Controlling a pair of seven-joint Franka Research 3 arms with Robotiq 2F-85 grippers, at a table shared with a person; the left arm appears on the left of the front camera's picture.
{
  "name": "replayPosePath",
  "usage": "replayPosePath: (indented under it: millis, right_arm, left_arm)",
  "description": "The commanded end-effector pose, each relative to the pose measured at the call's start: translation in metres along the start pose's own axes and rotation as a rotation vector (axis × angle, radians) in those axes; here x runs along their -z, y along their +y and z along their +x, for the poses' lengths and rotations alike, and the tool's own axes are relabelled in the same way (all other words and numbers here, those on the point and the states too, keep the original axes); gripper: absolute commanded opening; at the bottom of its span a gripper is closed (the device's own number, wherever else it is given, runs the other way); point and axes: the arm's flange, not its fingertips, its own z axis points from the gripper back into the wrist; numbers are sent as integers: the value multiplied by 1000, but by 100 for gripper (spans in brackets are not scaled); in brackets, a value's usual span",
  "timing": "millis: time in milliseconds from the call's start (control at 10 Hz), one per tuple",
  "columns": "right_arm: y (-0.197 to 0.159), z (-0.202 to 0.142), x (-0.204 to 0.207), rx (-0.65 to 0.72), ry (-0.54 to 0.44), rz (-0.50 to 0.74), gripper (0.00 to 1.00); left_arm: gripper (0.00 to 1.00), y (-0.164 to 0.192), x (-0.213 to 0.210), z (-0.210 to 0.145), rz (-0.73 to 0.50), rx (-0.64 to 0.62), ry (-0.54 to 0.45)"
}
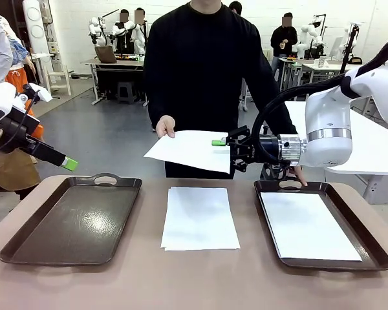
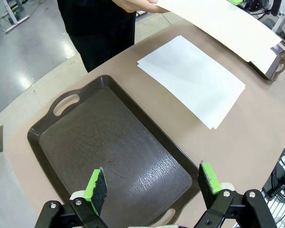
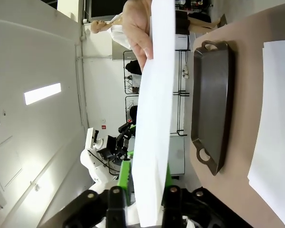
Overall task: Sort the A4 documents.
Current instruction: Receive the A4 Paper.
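Over the table's (image 1: 194,284) 12 o'clock edge we see the lifted sheet (image 1: 187,150), one of the A4 documents, hanging in the air clear of the tabletop and sagging slightly toward us. A person standing at that far side pinches its 9 o'clock corner in one hand (image 1: 166,126). Our right pincer (image 1: 218,143), reaching in sideways from 3 o'clock, grips the opposite edge. From the right wrist we see its jaws drawn in narrow, with a green pad (image 3: 125,176) on each face of the paper. Below the lifted sheet, at the middle of the table, lies the stack of sheets (image 1: 200,218), flat, white and slightly fanned at its near edge. At 3 o'clock from the stack sits the right tray (image 1: 344,206), dark brown with handles, and inside it the trayed sheet (image 1: 308,225) lies flat on the tray floor. The person's other hand (image 1: 300,173) shows near that tray's far handle, partly hidden behind our arm, and we cannot tell whether it touches. At 9 o'clock from the stack sits the left tray (image 1: 71,223), its glossy dark floor catching the light. Our left pincer (image 2: 153,183) hangs in the air over the 9 o'clock end of the table, looking down on that tray, its jaws spread wide and well above the tray floor.
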Motion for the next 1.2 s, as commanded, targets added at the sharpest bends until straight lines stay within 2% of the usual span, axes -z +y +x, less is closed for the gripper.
replayPosePath:
  millis: [0, 100, 200, 600, 700, 800, 1100]
  right_arm:
    - [2, 9, 6, 25, 0, 38, 8]
    - [1, 9, 6, 26, 1, 43, 2]
    - [1, 10, 6, 28, 3, 42, 0]
    - [4, 10, 8, 15, 13, 40, 0]
    - [7, 9, 8, -5, 41, 42, 0]
    - [2, 3, 2, -5, 12, 13, 0]
    - [2, 3, 2, -5, 12, 13, 0]
  left_arm:
    - [100, 1, 0, -1, -2, -3, -2]
    - [100, 1, 0, -1, -2, -3, -2]
    - [100, 1, 0, -1, -2, -3, -2]
    - [100, 1, 0, -1, -2, -3, -2]
    - [100, 1, 0, -1, -2, -3, -2]
    - [100, 1, 0, -1, -2, -3, -2]
    - [100, 1, 0, -1, -2, -3, -2]
